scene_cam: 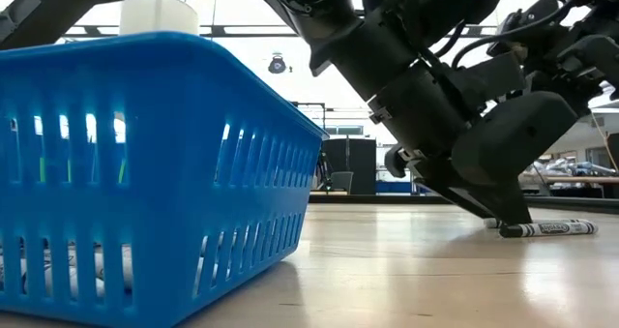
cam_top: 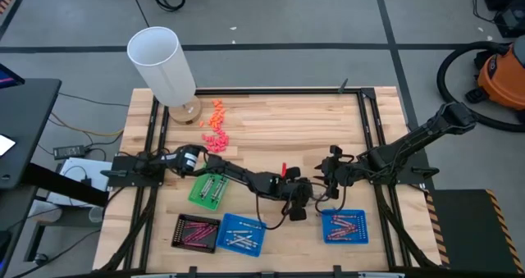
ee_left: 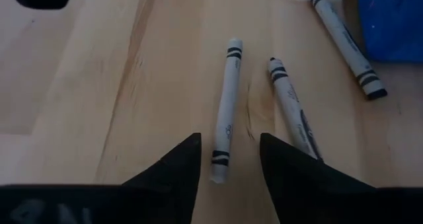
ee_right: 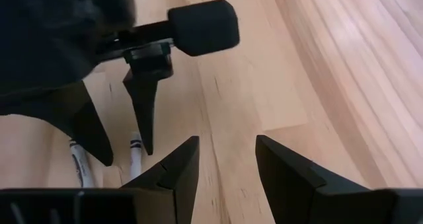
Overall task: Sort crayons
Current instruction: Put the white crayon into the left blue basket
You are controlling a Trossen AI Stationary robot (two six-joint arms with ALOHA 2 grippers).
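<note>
While both arms meet low at mid-table, the sort is at a pick.
Table [cam_top: 271, 118]: sorted crayons fill four small trays; three white crayons lie loose beside the blue basket [scene_cam: 145, 173].
Left gripper [ee_left: 229, 159]: fingers spread, straddling one white crayon [ee_left: 226, 105], not gripping.
Right gripper [ee_right: 226, 159]: fingers apart, empty, just beside.
Next move, likely: lower, close on the stick, lift.
Writing: wrapper print too small to read.
</note>
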